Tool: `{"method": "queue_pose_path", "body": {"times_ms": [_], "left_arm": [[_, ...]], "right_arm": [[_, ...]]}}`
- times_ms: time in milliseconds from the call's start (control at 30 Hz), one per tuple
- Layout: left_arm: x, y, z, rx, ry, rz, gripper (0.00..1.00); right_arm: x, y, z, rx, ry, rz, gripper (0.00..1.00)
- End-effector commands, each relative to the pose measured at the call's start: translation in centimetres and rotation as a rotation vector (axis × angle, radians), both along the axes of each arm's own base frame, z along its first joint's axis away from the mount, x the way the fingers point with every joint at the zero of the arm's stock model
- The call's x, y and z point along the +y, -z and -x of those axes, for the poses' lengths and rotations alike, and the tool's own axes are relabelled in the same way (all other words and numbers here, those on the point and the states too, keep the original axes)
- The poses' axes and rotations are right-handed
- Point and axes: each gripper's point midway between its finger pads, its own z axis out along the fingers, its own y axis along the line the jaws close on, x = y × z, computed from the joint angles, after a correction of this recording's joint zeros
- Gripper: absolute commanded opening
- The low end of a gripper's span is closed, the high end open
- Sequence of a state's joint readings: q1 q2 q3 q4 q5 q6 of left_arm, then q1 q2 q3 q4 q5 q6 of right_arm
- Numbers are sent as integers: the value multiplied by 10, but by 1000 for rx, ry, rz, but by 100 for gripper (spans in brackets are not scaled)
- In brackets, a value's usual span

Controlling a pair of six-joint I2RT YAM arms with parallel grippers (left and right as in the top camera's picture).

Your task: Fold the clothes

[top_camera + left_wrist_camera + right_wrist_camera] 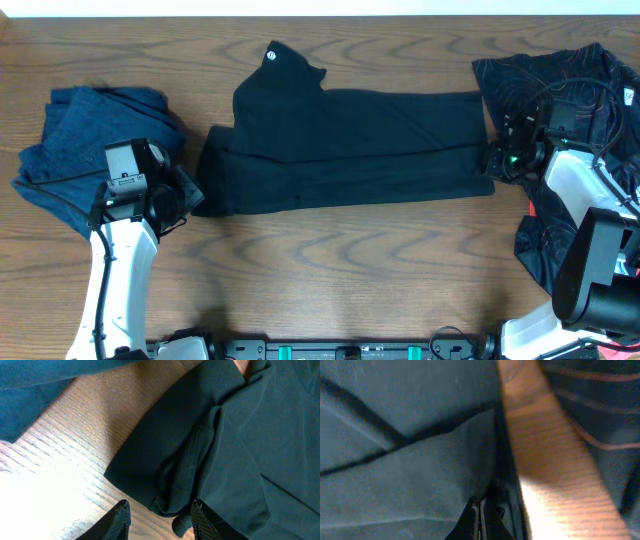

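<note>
We are grasping the black garment (350,150); the right gripper (481,512) is clamped on its right edge. The left gripper (159,517), apart above the left hem, must close next.

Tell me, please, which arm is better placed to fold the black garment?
Right, probably: the right gripper looks shut on the black garment at its hem; the left gripper hangs open.

A plain black garment (350,150) lies at the middle of the counter (350,260), with a small white mark (271,55) by its collar. A plain blue garment (80,140) is at the left edge. A dark garment (590,70) at the right edge is crossed by thin reddish lines. The counter is brown wood grain.
</note>
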State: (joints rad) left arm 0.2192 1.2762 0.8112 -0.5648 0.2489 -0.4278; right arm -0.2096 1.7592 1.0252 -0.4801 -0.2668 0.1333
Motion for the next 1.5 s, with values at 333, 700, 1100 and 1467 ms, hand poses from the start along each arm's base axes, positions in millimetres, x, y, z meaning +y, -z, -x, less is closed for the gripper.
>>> {"method": "queue_pose_path", "body": {"times_ms": [333,700,1100,1467], "left_arm": [[0,-1,0,-3,13,-3,42],[-3,-12,-2,-57,97,-35,43],[-33,-29,-27,-189,219,-23,43],[-70,11,-39,-107,331,3,43]], "right_arm": [[-16,-23,-52,-210,187,-19,18],[-12,-7,-26,-84,176,-22,23],[-14,16,31,158,124,56,22],[-10,19,41,202,108,54,19]]}}
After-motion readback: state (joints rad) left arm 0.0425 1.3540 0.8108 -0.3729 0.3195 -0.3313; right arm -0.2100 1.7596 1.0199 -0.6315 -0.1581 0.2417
